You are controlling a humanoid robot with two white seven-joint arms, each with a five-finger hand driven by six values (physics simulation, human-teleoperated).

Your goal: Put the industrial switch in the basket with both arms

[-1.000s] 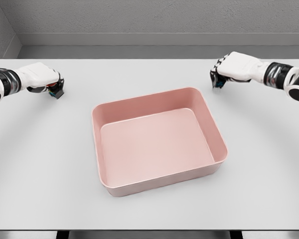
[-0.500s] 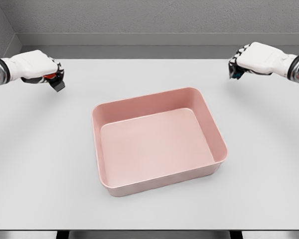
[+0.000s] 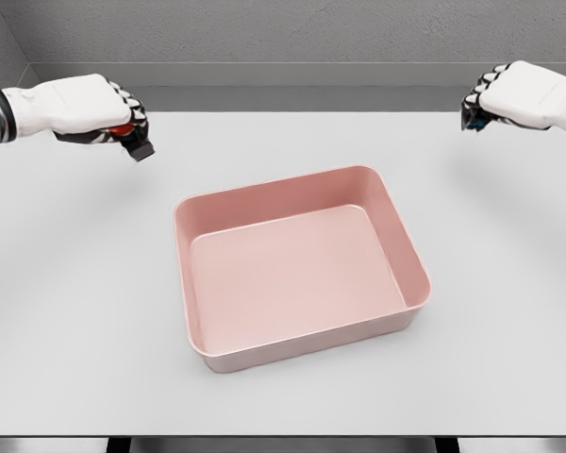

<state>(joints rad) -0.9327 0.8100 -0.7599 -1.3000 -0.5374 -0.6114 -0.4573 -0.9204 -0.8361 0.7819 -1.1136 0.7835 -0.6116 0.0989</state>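
While both arms hang above the white table (image 3: pixel 75 311), each of the 2 hands is carrying something small, and that seems the reason they are held up rather than resting. The left hand (image 3: pixel 92 111) has its fingers curled tight around a small dark switch (image 3: pixel 132 140) with a red part showing under the knuckles; a black corner of it sticks out below the hand on the side facing the basket. The right hand (image 3: pixel 521 96) is likewise closed in a fist, and only a dark sliver with a hint of teal (image 3: pixel 470 120) shows beneath its fingers. I take that to be a second industrial switch, though too little shows to be sure.

Below and inward of both hands sits the pink basket (image 3: pixel 410 260), a shallow rectangular tub turned slightly askew, open side up and with nothing in it. It lies roughly between the 2 hands, well apart from each, a little nearer the left one. So the switches are in the air, gripped, not yet over the basket.

Nothing stands between either hand and the basket; the tabletop around it is bare and the grey wall (image 3: pixel 283 38) behind is well clear. My guess is each hand must travel inward over the rim before letting go, and the low walls should give little trouble.
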